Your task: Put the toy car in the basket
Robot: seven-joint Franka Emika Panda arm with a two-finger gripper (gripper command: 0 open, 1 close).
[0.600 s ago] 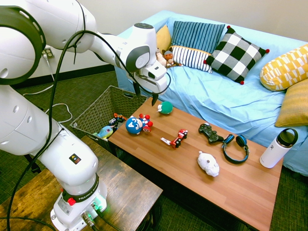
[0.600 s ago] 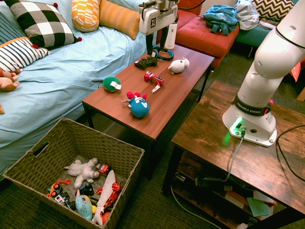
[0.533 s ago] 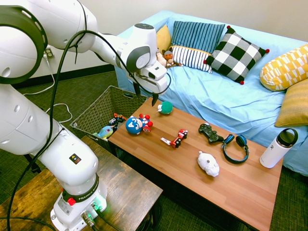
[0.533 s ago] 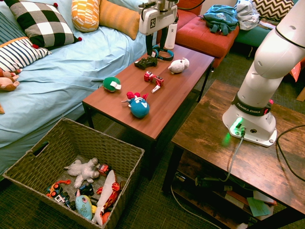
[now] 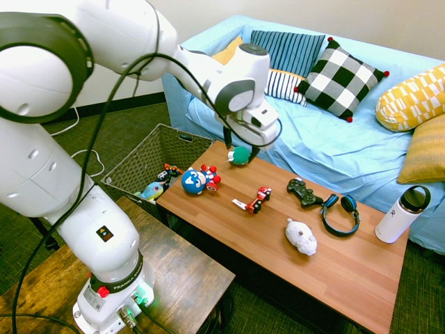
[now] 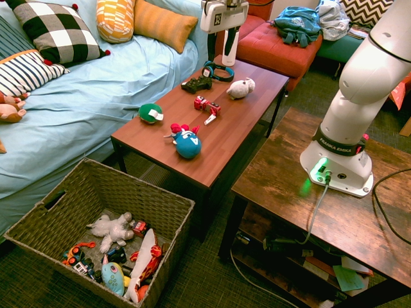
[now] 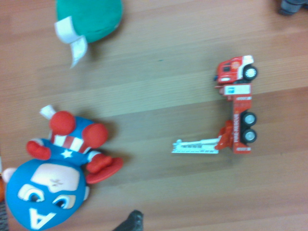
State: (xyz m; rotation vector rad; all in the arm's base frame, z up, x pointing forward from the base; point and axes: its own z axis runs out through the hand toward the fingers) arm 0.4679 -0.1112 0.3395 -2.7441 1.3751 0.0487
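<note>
The toy car point(image 5: 257, 200) is a slim red truck with black wheels and a white ladder, lying on the wooden coffee table point(image 5: 348, 278). It also shows as toy car point(image 6: 207, 106) and, close up, as toy car point(image 7: 236, 110). My gripper point(image 5: 240, 145) hangs open and empty above the table, between a blue-and-red figure toy and the car and well above them. In the second exterior view the gripper point(image 6: 219, 45) is high at the top edge. The woven basket point(image 5: 149, 149) stands on the floor at the table's end, and the basket point(image 6: 128, 179) holds several toys.
On the table lie a round blue-and-red figure toy point(image 5: 198, 179), a green toy point(image 5: 239, 155), a black game controller point(image 5: 304, 192), blue headphones point(image 5: 342, 211), a white plush point(image 5: 301, 236) and a white bottle point(image 5: 405, 212). A blue sofa point(image 5: 327, 146) with cushions runs behind.
The arm has swung along the table away from the basket end, and the gripper now hangs over the table between the figure toy and the car. The toys have not moved.
</note>
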